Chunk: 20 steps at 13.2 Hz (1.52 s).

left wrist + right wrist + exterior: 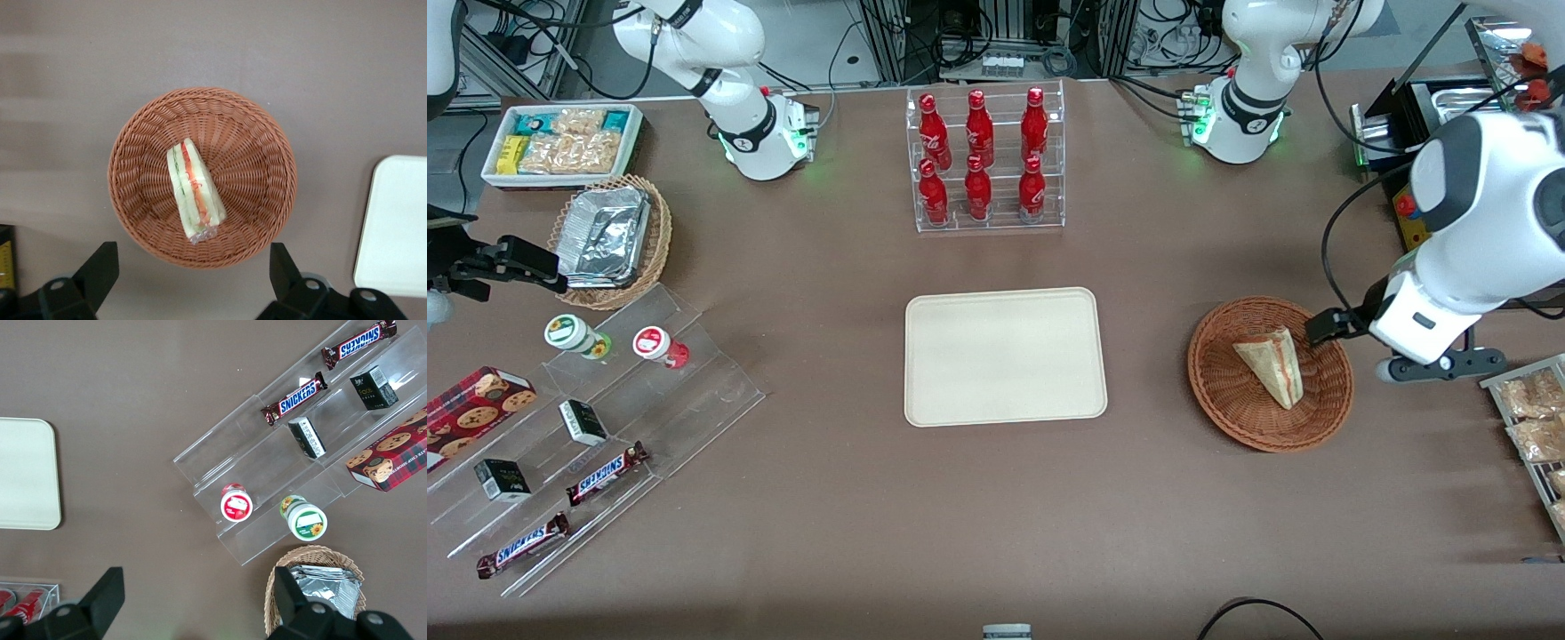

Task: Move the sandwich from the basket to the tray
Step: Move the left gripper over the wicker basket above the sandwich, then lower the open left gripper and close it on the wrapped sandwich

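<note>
Sandwich (1273, 364), a pale triangular wedge of bread, lies inside the round reddish-brown woven wicker basket (1227, 391) in the front view, toward the working arm's end of the table. From this angle its filling shows only as a faint stripe along one edge. The flat cream-beige rectangular tray (1005, 357) sits apart from the basket on the brown table (996, 516), nearer the middle, with nothing on it. The left arm's gripper (1325, 327) hangs at the basket's rim, mostly hidden by the white wrist housing, so its fingers are hard to make out here.

In the left wrist view the sandwich (194, 191) shows red-orange and green layers clearly, with a bit of clear wrap at one end. It rests in the basket (260, 153), whose whole rim is visible. The gripper (193, 283) is spread wide, its two dark fingers (100, 267) apart and holding nothing, touching neither sandwich nor basket. Only the left part of the tray (395, 227) appears, cut off by the frame edge.

The right wrist view shows another cut-off part of the tray (27, 473), but neither sandwich nor basket.
</note>
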Tool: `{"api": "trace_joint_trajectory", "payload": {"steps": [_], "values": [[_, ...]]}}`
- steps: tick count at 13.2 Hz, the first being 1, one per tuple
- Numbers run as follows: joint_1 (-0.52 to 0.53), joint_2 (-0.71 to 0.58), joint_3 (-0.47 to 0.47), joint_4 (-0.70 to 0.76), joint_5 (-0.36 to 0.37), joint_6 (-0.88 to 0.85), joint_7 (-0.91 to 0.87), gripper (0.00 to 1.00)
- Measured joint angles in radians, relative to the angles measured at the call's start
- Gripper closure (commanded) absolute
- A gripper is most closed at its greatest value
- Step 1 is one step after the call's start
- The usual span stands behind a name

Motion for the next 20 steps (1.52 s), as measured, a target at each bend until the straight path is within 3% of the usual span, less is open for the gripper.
{"api": "trace_joint_trajectory", "payload": {"steps": [9,16,20], "values": [[-0.020,-0.007,-0.009,-0.247,0.001,0.256,-0.420,0.00],[-0.021,-0.029,-0.006,-0.384,0.078,0.354,-0.454,0.00],[-0.018,-0.023,-0.003,-0.443,0.084,0.457,-0.454,0.00]]}}
